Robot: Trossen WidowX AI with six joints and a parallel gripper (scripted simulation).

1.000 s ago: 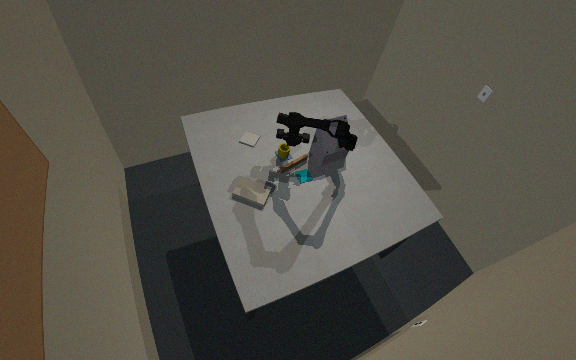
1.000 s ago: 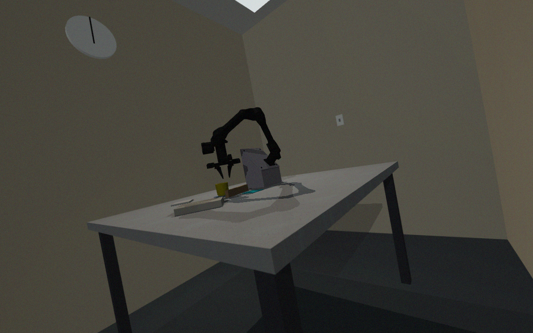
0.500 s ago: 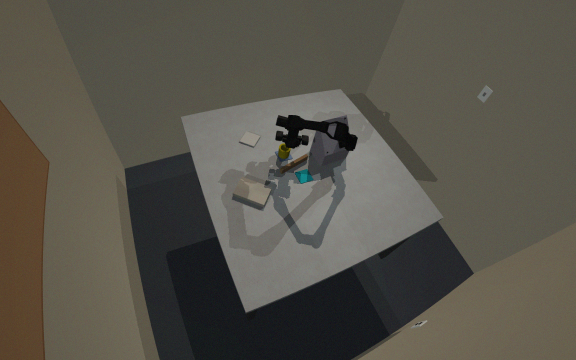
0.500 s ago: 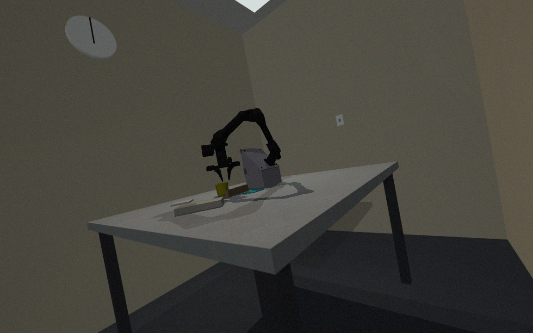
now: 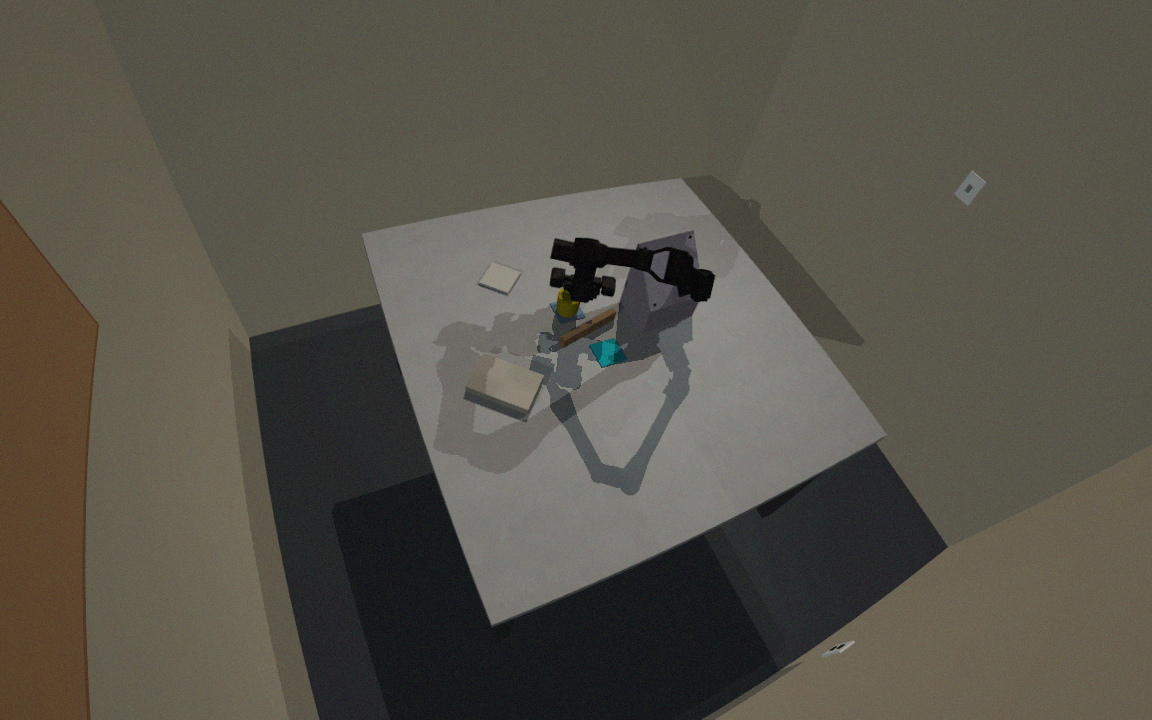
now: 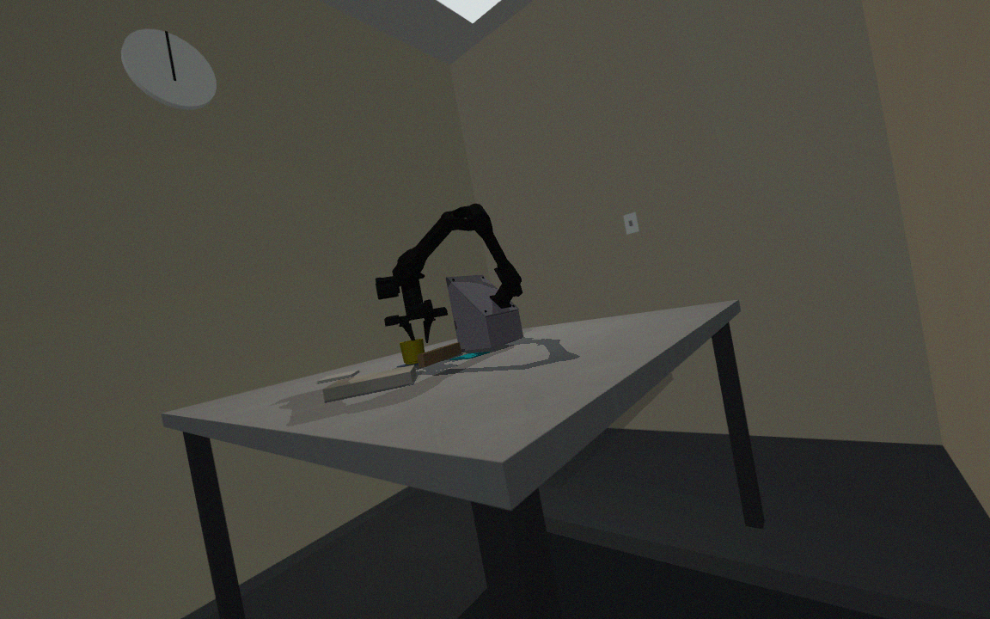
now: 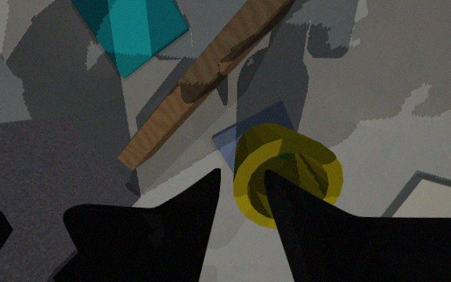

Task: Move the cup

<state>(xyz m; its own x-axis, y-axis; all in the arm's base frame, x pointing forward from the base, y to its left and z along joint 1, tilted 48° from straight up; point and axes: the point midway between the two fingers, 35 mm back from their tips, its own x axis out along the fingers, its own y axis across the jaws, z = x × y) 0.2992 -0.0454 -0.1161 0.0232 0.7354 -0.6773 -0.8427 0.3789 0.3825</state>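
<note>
The yellow cup [image 5: 567, 308] [image 6: 411, 353] [image 7: 308, 145] stands upright on the blue pad [image 5: 578, 316] [image 7: 265, 115]. A bit of a green marble [image 7: 285, 156] shows inside it; other contents are hidden. The other pad, teal [image 5: 608, 352] [image 6: 467, 356] [image 7: 131, 39], lies beside a wooden bar. My gripper [image 5: 576, 298] [image 6: 419, 340] [image 7: 242, 174] is partly open with nothing between its fingers. It points down at about the height of the cup's rim or just above. In the wrist view one fingertip overlaps the cup's mouth and the other is left of the rim; contact cannot be told.
The wooden bar [image 5: 587, 327] [image 6: 441, 354] [image 7: 202, 74] stands between the pads. The grey arm base [image 5: 665, 291] [image 6: 475, 319] [image 7: 53, 164] is beside the teal pad. A beige block [image 5: 505, 385] [image 6: 369, 383] and a thin pale tile [image 5: 499, 277] [image 6: 338, 376] [image 7: 437, 200] lie on the table.
</note>
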